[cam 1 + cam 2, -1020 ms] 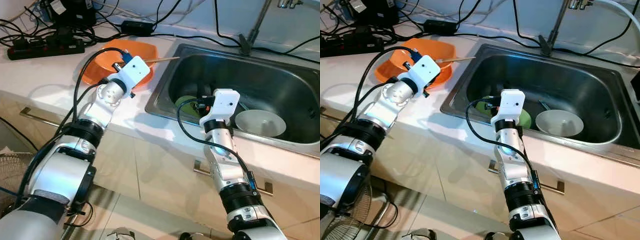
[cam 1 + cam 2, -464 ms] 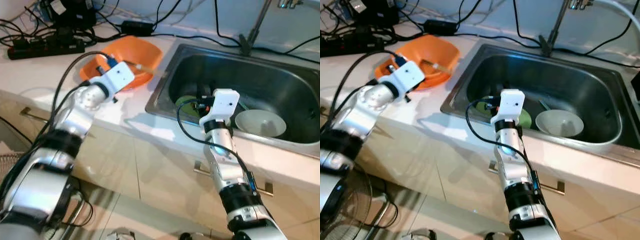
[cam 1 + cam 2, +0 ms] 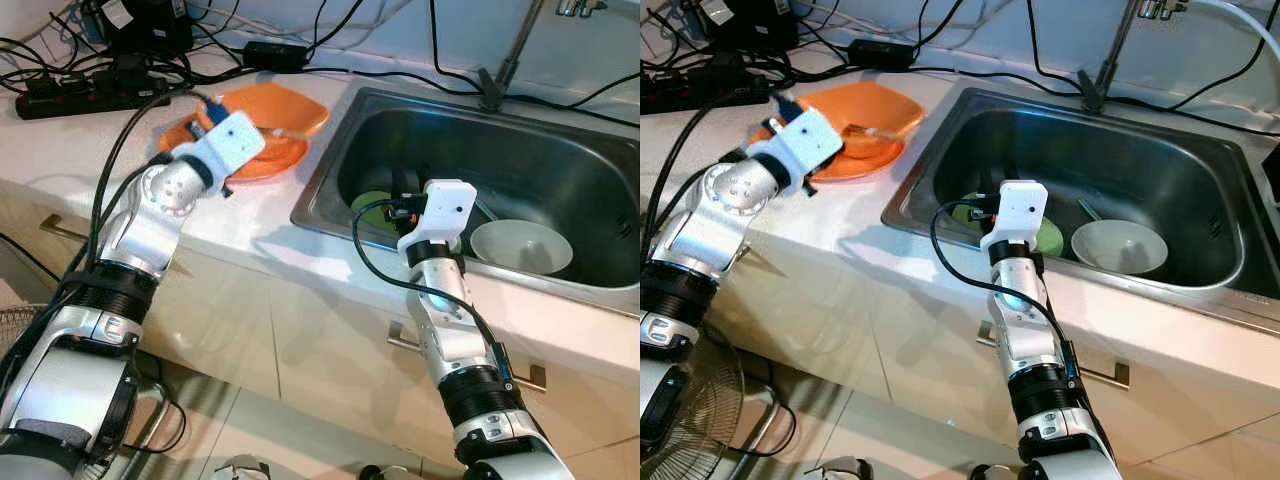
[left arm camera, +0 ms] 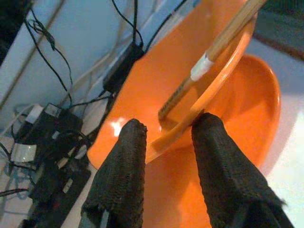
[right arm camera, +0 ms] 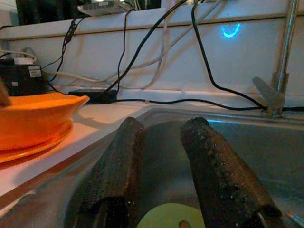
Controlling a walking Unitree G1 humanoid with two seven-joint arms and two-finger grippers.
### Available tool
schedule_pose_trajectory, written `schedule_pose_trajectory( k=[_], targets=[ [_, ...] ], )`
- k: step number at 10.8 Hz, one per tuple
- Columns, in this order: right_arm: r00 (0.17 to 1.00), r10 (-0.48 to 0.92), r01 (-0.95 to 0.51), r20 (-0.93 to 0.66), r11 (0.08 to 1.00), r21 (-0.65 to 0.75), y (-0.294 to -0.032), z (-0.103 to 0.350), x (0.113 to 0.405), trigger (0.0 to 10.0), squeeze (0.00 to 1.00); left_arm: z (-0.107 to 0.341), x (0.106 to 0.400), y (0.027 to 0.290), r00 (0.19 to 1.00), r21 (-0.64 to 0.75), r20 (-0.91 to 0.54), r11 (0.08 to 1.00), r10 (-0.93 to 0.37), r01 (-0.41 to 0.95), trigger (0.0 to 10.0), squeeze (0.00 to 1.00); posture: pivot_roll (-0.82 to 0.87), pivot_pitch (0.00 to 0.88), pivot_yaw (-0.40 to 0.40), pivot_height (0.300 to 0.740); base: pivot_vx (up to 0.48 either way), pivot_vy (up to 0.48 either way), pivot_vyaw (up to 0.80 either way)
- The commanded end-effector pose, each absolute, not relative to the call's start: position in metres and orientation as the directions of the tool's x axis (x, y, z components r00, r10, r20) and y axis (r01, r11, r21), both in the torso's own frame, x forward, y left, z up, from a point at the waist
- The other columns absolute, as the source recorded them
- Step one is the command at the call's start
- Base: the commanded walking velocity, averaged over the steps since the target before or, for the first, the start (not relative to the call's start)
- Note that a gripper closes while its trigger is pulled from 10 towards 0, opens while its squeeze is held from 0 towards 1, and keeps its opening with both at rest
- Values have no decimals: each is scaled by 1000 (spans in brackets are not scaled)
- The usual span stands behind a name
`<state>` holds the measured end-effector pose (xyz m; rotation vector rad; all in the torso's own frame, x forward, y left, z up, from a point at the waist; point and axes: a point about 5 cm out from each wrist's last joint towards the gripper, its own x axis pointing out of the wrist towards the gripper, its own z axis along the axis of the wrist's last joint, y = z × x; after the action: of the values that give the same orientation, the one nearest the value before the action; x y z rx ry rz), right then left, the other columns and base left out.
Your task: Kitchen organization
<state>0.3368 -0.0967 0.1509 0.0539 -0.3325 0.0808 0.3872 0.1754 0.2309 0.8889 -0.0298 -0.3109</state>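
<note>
Upper left of the frame, on the table [image 3: 90, 150]: left gripper [image 4: 166, 142] fingers open at the rim of an orange bowl [image 3: 275, 110] resting on an orange plate [image 3: 255, 160], wooden stick [image 4: 223, 38] inside. Centre, over the sink [image 3: 520, 150]: right gripper [image 5: 161, 166] fingers spread, empty, above a green dish [image 3: 372, 208]; pale bowl [image 3: 520, 245] beside.

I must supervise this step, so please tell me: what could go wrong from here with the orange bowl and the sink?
1. The left gripper pinches only the rim of the orange bowl, raised and tilted over the orange plate; it may slip out.
2. The wooden stick lies loose in that bowl and could slide out.
3. The right gripper hovers open in the sink above the green dish; lowering it could knock the white bowl.
</note>
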Motion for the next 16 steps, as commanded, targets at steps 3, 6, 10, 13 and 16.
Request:
schedule_pose_trajectory(
  k=[3,6,10,13,16],
  targets=[
    [940,66,-83,336,996,35,-98,152,337,10000,0,230,385,187,967,817,-132,529,-215,230,10000,0,126,54,-10,740,0,0,0],
    [941,65,-82,333,996,35,-99,151,337,10000,0,226,382,195,970,845,-158,484,-183,229,10000,0,125,53,-9,740,0,0,0],
    [940,72,-88,335,996,33,-97,151,337,10000,0,229,380,188,968,824,-129,520,-216,226,10000,1000,121,36,-10,740,0,0,0],
    [939,75,-91,336,995,33,-97,151,337,10000,0,248,370,182,966,806,-58,560,-250,193,10000,1000,119,27,-10,740,0,0,0],
    [937,86,-101,339,995,26,-96,152,337,10000,0,252,354,139,839,758,-29,534,-544,373,10000,0,111,17,-14,740,0,0,0]
  ],
)
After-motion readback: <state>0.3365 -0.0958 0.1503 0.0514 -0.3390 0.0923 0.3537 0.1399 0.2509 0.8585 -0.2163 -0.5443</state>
